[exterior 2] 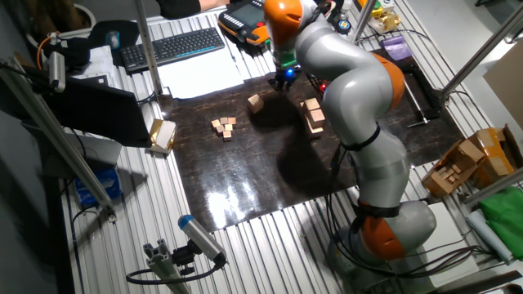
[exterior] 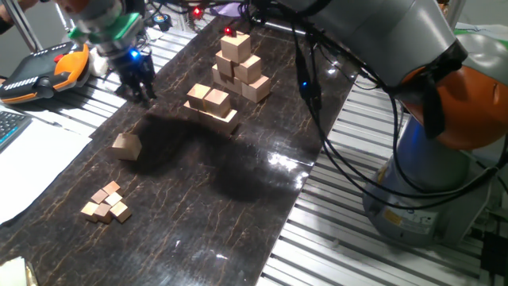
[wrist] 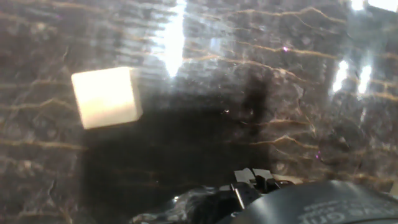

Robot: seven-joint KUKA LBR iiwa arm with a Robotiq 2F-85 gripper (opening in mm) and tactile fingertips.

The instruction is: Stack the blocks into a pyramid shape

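One fixed view looks close and low along the dark mat [exterior: 238,199] toward my gripper [exterior: 136,82] at its far end, the other looks down from high and far, both sharing that mat, while my hand view faces straight down onto it.

Silver-grey arm [exterior 2: 351,90], orange joint bands, black cables, green-ringed wrist, dark hand [exterior: 141,83]
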